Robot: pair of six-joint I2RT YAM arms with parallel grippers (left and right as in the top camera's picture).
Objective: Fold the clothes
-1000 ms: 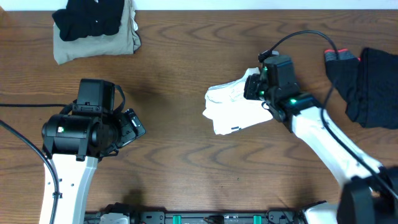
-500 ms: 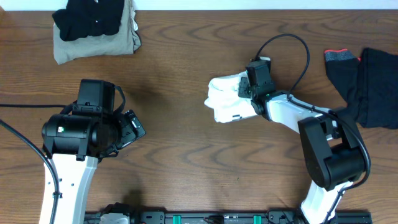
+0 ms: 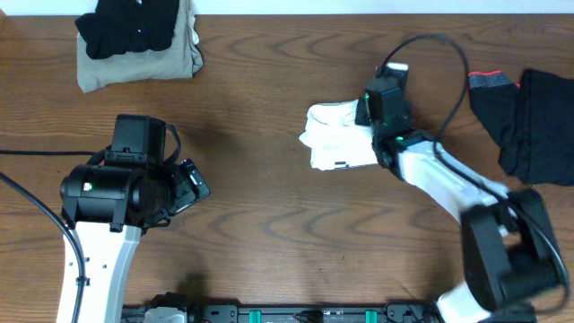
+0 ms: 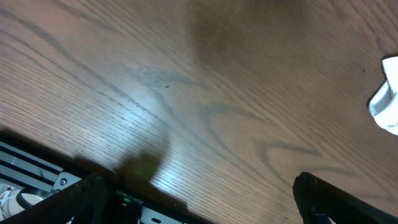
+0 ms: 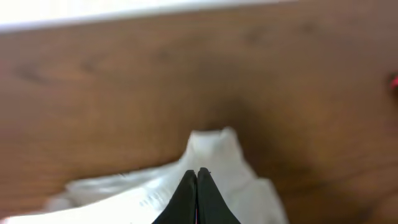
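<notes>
A brown wood-grain table [image 3: 269, 242] fills the scene. The right gripper [image 5: 197, 179] has its fingers pressed together, pinching a raised fold at the right edge of the white shirt [image 3: 334, 144], which lies bunched in a compact bundle on the wood. Over the last second the bundle has slid a little toward the far edge and drawn tighter, and the right arm has swung its elbow round behind it. The shirt looks to be mid-drag in folded form rather than being laid out, so this garment's fold seems nearly done. Well left of the shirt and nearer the robot, the left gripper [image 3: 199, 184] hangs spread wide and empty, unmoved. A black garment [image 3: 538, 126] lies right of the shirt, and a khaki-and-black pile [image 3: 134, 45] far left of it, both as before.
</notes>
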